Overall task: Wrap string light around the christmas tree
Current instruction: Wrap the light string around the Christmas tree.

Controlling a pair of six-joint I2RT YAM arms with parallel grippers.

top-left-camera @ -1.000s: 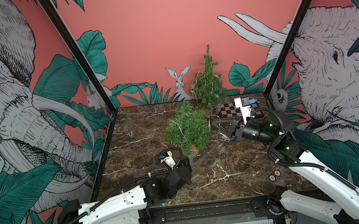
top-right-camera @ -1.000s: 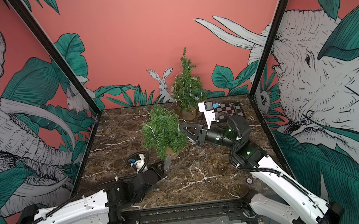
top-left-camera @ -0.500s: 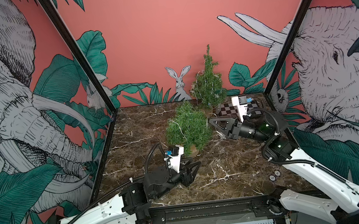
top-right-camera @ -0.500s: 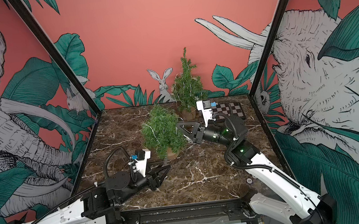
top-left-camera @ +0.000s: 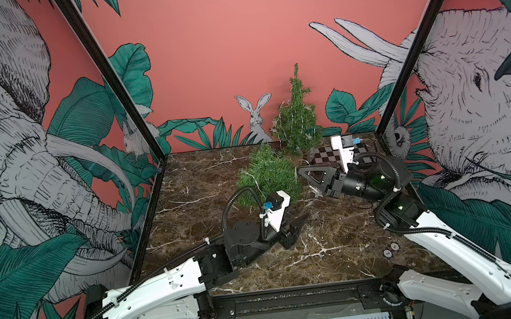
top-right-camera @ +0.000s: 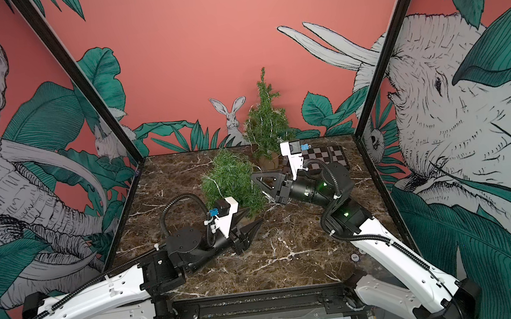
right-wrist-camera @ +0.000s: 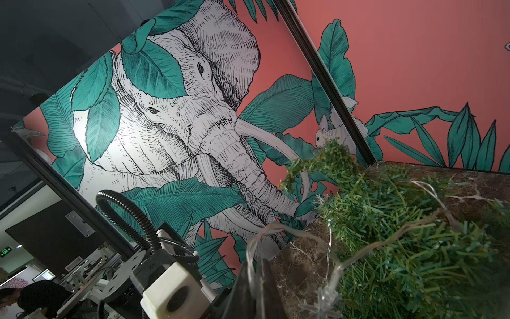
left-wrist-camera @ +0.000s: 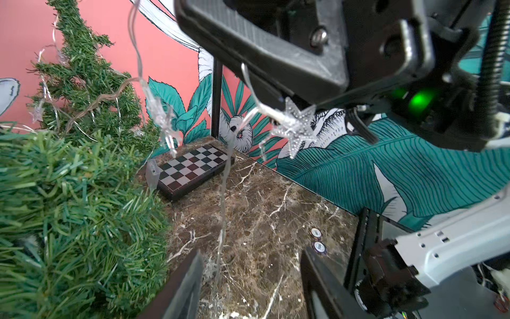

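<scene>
Left wrist view: a clear string light [left-wrist-camera: 296, 128] with star-shaped bulbs hangs beside the christmas tree [left-wrist-camera: 69, 221].
Its thin wire runs from a second tree [top-left-camera: 297, 122], upright at the back wall with loops among its branches, across the bushy christmas tree mid-table, to the right gripper [top-left-camera: 304, 171]. That gripper's jaws are pressed together on the wire just beside the tree, and one star dangles beneath it. The left gripper [left-wrist-camera: 249, 265] sits low in front of the tree with its fingers apart, a loose strand hanging in the gap. The brown, white-veined marble table [top-left-camera: 203, 180] carries a chessboard [top-left-camera: 323, 158] at the back right and two round discs [top-left-camera: 391, 249] near the front right. Coral walls [top-left-camera: 216, 39] printed with elephants, green leaves and a rabbit enclose it.
</scene>
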